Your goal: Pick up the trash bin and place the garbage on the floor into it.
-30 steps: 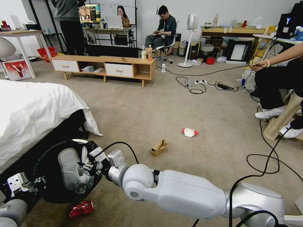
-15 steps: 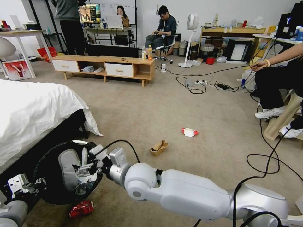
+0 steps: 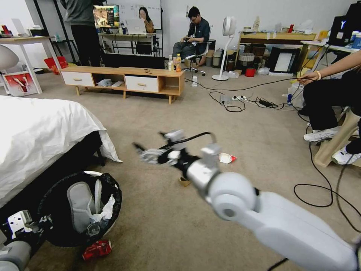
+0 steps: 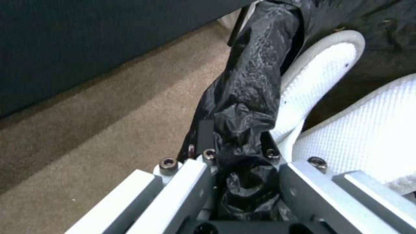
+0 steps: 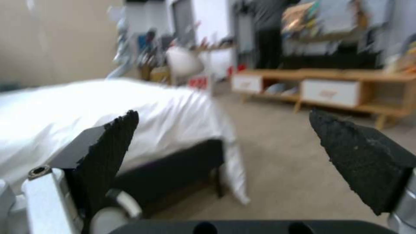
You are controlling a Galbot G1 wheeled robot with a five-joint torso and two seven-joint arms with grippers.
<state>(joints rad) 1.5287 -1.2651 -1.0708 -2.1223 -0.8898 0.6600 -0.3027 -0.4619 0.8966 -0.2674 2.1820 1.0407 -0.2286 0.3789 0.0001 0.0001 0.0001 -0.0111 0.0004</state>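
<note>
My left gripper (image 4: 242,182) pinches the trash bin (image 3: 81,209)'s black bag rim beside the bed (image 3: 41,135), while my right gripper (image 3: 152,145) hangs spread-fingered above the tan cardboard (image 3: 184,181) on the carpet (image 3: 210,124).

Ahead of me a low wooden cabinet (image 3: 124,79) with two white drawers stands against the far side, two drink bottles (image 3: 175,62) upright on its right end. A bed with a white sheet (image 3: 41,131) fills my left — its dark base shows under the hanging cloth. A white standing fan (image 3: 225,45) rises beyond the cabinet, near a red bucket (image 3: 250,72). Black cables (image 3: 240,101) sprawl over the middle ground, and another loops on the right (image 3: 314,194). A framed red picture (image 3: 20,82) leans far left.
</note>
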